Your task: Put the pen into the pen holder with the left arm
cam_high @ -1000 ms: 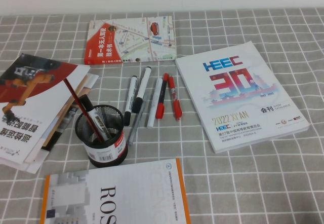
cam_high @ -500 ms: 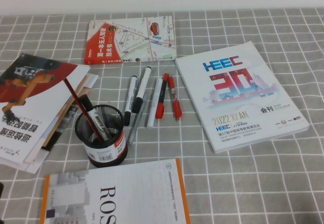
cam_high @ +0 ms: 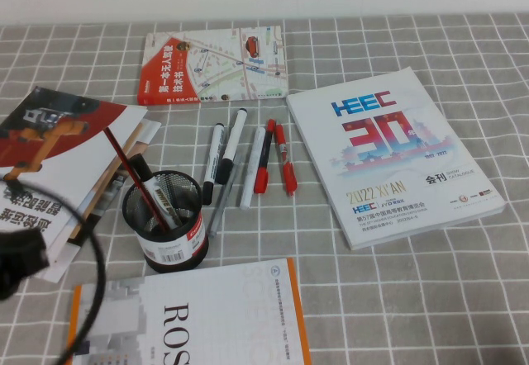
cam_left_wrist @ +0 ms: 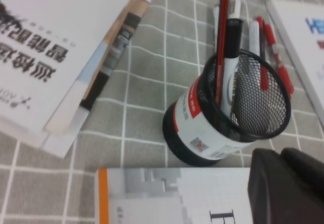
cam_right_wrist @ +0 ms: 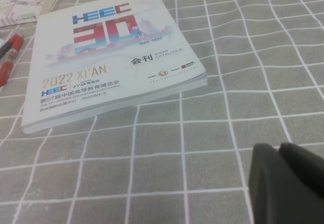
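Pen holder (cam_left_wrist: 228, 112) near left gripper (cam_left_wrist: 286, 186); right gripper (cam_right_wrist: 288, 183) near catalogue (cam_right_wrist: 111, 51); gripper openings indiscernible.

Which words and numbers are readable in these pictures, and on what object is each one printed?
"HEEC", "30", "2022 XI'AN": white catalogue.
"ROS": orange-edged book.
Map booklet, magazine pile: large Chinese print readable; pen holder sticker, pen: print unreadable.
Left claw is beside the holder; right claw is near the catalogue.
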Robot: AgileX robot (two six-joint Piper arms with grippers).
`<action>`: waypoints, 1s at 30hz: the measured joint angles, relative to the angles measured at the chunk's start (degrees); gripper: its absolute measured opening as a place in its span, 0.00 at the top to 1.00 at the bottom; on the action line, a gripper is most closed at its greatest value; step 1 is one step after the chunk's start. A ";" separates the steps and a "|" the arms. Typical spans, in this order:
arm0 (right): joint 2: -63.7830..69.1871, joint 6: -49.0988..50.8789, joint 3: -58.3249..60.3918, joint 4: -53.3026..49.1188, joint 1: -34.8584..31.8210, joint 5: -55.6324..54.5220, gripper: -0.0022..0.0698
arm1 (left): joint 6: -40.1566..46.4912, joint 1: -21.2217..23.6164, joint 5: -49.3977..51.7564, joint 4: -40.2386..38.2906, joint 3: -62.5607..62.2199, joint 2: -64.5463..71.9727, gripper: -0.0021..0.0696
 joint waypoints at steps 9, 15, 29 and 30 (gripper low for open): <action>0.00 0.00 0.00 0.00 0.00 0.00 0.99 | 5.25 0.00 6.41 0.12 -15.45 16.85 0.97; 0.00 0.00 0.00 0.00 0.00 0.00 0.99 | 6.27 0.00 14.26 0.25 -31.22 29.37 0.97; 0.00 0.00 0.00 0.00 0.00 0.00 0.99 | -1.14 -12.22 32.30 18.08 -69.33 59.48 0.97; 0.00 0.00 0.00 0.00 0.00 0.00 0.99 | -1.23 -12.92 33.41 18.34 -72.02 61.39 0.97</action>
